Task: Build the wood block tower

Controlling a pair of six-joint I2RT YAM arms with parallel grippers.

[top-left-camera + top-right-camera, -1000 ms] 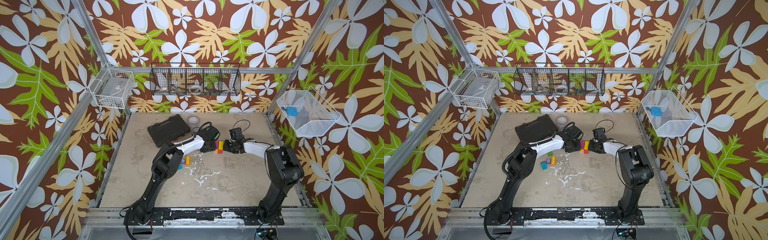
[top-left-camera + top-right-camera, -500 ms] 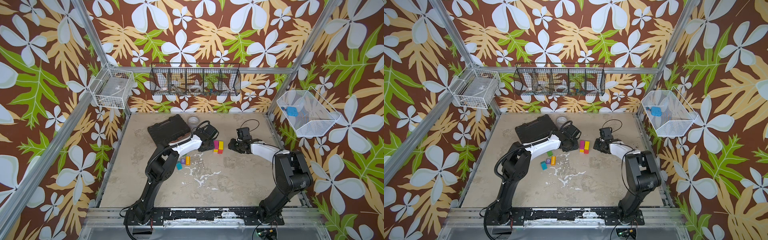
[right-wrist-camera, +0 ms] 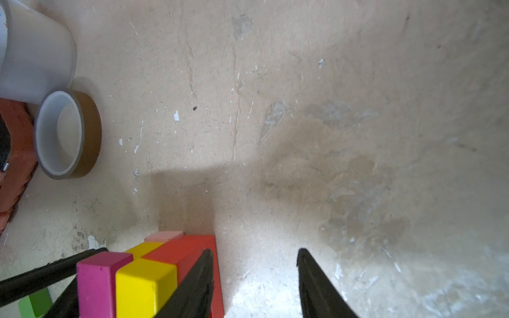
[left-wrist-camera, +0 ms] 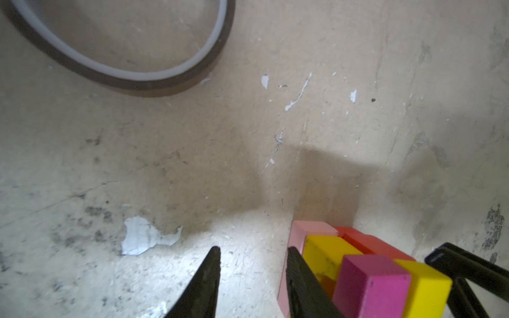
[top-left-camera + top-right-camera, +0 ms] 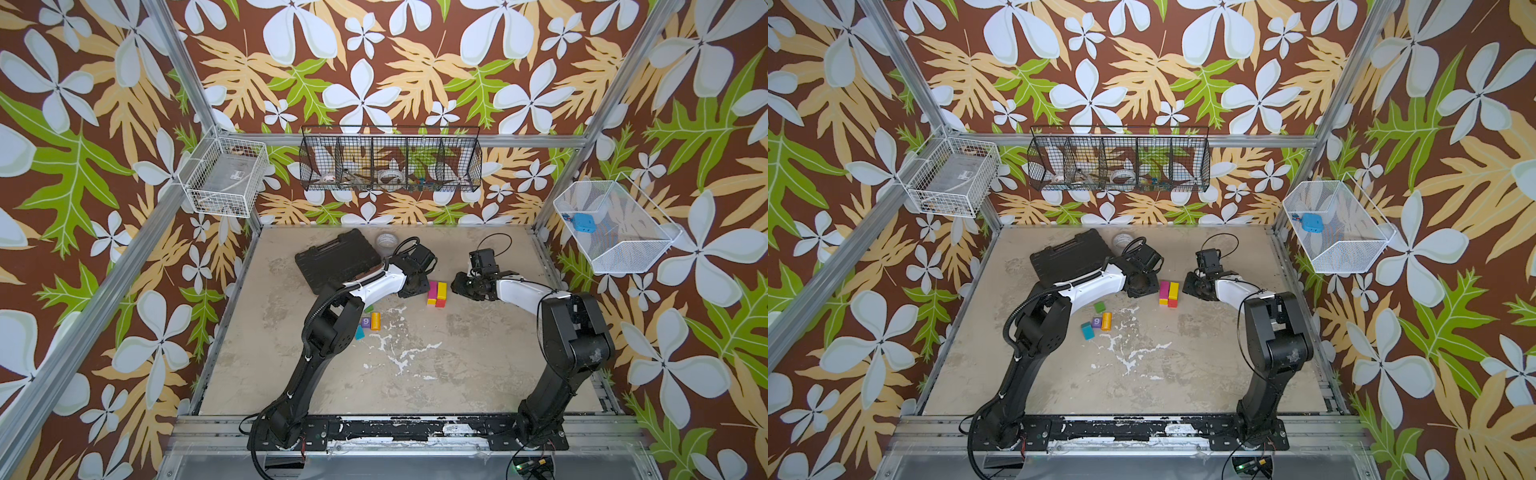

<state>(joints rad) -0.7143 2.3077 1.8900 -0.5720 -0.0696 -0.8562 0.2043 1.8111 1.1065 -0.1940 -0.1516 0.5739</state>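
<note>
The tower (image 5: pixel 437 293) stands mid-counter (image 5: pixel 457 365); my left end effector (image 4: pixel 253 249) and right end effector (image 3: pixel 254 250) flank it, both spread and empty, likely to square it up; loose blocks (image 5: pixel 1096 322) lie near-left.

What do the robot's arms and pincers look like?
Both arms are chunky and black with a glossy white forearm shell: the left arm and the right arm. Black cables curl along them. The left pincer and right pincer have black pointed fingers.

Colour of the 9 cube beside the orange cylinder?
Purple cube; shows best in a top view.
</note>
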